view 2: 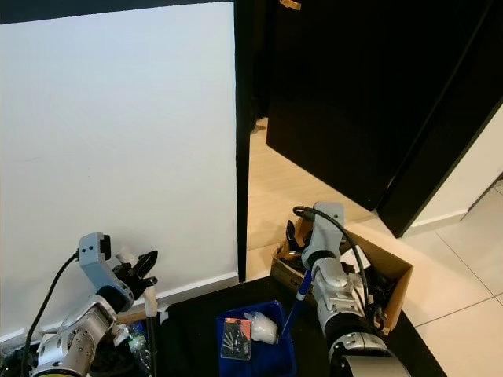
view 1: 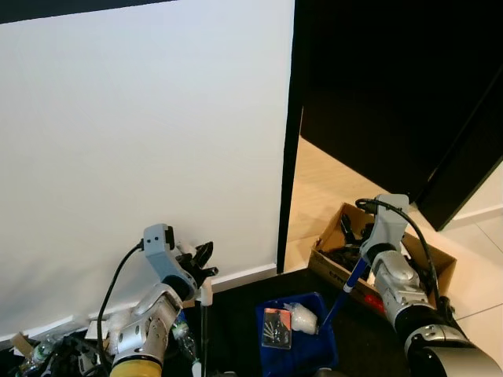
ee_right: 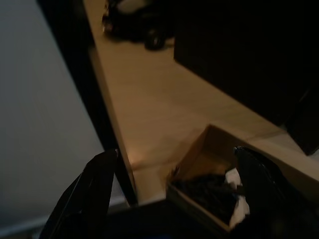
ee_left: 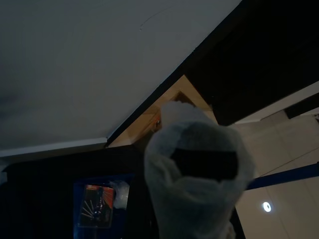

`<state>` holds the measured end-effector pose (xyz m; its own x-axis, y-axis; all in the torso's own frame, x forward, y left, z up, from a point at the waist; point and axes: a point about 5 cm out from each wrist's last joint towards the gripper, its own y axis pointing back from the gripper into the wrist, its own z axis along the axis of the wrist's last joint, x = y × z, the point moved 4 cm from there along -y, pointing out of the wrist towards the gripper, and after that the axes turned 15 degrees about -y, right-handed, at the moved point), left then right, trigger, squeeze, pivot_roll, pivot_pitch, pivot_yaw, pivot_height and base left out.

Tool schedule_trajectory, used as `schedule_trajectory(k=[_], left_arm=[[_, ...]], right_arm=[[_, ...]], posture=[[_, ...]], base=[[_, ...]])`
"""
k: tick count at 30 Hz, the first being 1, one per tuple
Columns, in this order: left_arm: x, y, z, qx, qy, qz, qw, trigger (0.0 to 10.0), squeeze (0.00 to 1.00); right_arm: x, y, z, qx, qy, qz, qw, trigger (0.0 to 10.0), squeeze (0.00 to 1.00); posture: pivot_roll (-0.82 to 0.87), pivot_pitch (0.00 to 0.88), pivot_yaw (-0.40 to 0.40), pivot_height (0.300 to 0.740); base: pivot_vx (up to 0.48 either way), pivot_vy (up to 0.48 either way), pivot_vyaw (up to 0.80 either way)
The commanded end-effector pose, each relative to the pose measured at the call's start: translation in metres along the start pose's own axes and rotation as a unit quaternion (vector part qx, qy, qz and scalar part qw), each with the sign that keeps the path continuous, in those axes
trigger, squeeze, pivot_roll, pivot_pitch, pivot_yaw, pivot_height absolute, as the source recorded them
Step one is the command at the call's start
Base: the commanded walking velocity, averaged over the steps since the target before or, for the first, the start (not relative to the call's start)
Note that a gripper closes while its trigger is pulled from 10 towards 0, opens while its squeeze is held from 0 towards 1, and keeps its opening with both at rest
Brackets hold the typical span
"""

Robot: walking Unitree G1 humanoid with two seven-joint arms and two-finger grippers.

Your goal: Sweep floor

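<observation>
Blue dustpan w/ long blue handle (view 1: 346, 292): pan part sits on dark floor mat (view 1: 236, 314) just below you, centre-right, holding white crumpled paper (view 1: 303, 318) + an orange-black packet (view 1: 276, 327). Handle's long axis runs up and to your right, from pan toward right gripper (view 1: 355, 232). Right arm is the one on it; handle top meets the wrist area, but you can't tell if the fingers are clamped: right wrist view shows two black fingers (ee_right: 84, 191) spread well apart w/ nothing visible between them.

Thin dark broom stick (view 1: 204, 334) stands approx upright by the white wall (view 1: 141, 141), at left gripper (view 1: 202, 265). White padded wrap (ee_left: 197, 169) fills the space at that gripper in left wrist view, so fingers look closed around the stick's wrapped top, judged not certain.

Key relation for next move: broom is left of pan, pan mouth between the arms, so sweep left-to-right into it. Open cardboard box (view 1: 428, 263) sits just right of the pan, near the dark doorway (view 1: 393, 94); keep handle off it.
</observation>
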<state>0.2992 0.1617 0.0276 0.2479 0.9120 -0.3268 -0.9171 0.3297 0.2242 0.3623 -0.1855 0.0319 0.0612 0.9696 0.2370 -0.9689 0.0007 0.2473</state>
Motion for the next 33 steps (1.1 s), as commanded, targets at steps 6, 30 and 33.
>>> schedule_trajectory(k=[6,30,33], left_arm=[[-0.014,-0.003,0.005,-0.004,-0.012,-0.013,1.0,10.0,0.0],[-0.013,-0.001,-0.001,0.008,-0.019,0.0,1.0,10.0,0.0],[-0.013,-0.001,-0.002,0.009,-0.02,0.0,1.0,10.0,0.0]], right_arm=[[-0.014,0.0,-0.007,0.041,0.02,-0.02,0.999,10.0,0.0],[-0.018,-0.001,-0.013,0.074,0.027,-0.029,0.996,0.0,0.0],[-0.018,-0.001,-0.013,0.077,0.022,-0.027,0.996,0.0,0.0]], posture=[[0.15,0.018,0.021,0.74],[0.15,0.007,0.014,0.74],[0.14,0.006,0.013,0.74]], base=[[0.0,0.0,0.0],[0.0,0.0,0.0],[0.0,0.0,0.0]])
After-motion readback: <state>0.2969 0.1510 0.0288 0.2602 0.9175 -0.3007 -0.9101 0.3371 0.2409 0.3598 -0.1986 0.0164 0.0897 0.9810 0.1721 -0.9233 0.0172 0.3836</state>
